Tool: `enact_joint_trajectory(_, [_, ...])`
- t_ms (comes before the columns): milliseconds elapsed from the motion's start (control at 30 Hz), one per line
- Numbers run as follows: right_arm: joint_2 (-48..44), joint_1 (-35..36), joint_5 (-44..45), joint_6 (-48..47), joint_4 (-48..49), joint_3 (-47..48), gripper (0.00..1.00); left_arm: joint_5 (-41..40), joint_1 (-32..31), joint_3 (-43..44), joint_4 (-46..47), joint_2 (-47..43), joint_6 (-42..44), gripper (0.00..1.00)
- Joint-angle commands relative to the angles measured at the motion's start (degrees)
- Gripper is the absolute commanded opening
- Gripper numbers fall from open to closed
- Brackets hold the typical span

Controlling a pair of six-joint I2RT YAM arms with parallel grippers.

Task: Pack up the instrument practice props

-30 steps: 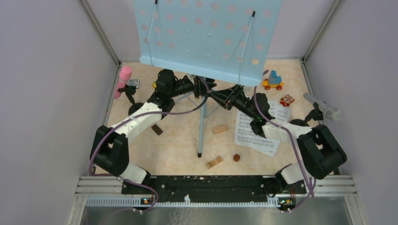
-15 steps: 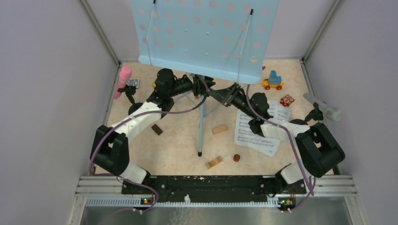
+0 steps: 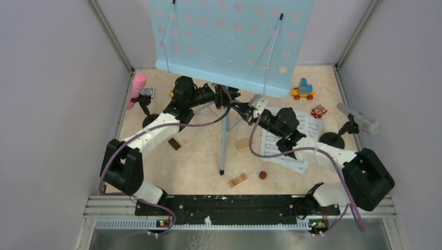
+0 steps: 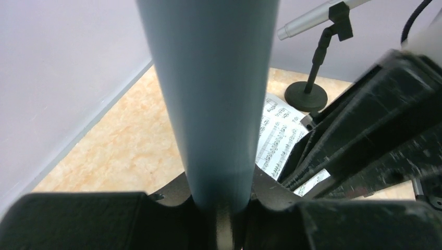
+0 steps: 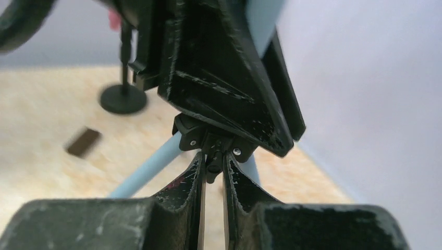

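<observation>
Music rack held at 2 places
Left gripper clasps its grey-blue pole; right gripper pinches a black knob under its hub.

Soft even light; blurry close foregrounds

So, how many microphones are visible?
2: a pink microphone by the left wall, a silver metal microphone by the right wall; the pale blue rack may hide more.
</observation>
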Motion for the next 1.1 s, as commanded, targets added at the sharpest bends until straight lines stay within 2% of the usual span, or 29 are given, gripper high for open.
enact_joint_trajectory(0, [-5.3, 8.9, -7.7, -36.5, -24.4, 0.3, 0.0, -1.1, -1.1, -0.9, -9.1, 3.6, 1.4, 0.0])
enact_joint_trajectory(133, [-5.9, 14.5, 1.9, -57.4, -41.1, 2.4, 0.0, -0.9, -1.1, -0.7, -9.0, 3.8, 1.4, 0.0])
enact_joint_trajectory(267, [-4.0, 20.3, 20.3, -70.8, -46.8, 1.9, 0.0, -1.1, -1.1, -0.7, -9.2, 4.2, 1.4, 0.0])
enact_joint_trajectory(367, [-2.6, 22.3, 32.2, -73.0, -36.9, -1.8, 0.0, -1.1, -1.1, -0.7, -9.3, 4.4, 1.4, 0.0])
enact_joint_trajectory(500, [-2.7, 22.8, 37.3, -73.4, -23.1, -5.8, 0.03, -1.2, -1.1, -0.6, -9.5, 4.4, 1.4, 0.0])
enact_joint_trajectory(633, [-4.2, 22.8, 38.4, -67.4, -16.7, -5.3, 0.17, -1.6, -1.1, -0.6, -9.7, 4.4, 1.6, 0.0])
enact_joint_trajectory(767, [-9.2, 22.5, 37.3, -53.1, -13.4, -5.4, 0.34, -1.9, -1.1, -0.5, -10.0, 4.7, 2.0, 0.02])
enact_joint_trajectory(900, [-13.4, 19.1, 34.9, -34.4, -5.7, -12.0, 0.38, -1.9, -1.1, -0.4, -10.3, 4.8, 2.0, 0.03])
enact_joint_trajectory(1000, [-15.2, 15.8, 39.0, -20.9, 0.9, -16.5, 0.43, -1.7, -1.1, -0.4, -10.3, 4.9, 1.8, 0.03])
enact_joint_trajectory(1067, [-16.2, 13.3, 41.2, -9.4, 1.9, -16.9, 0.45, -1.5, -1.1, -0.3, -10.3, 5.0, 1.7, 0.03])
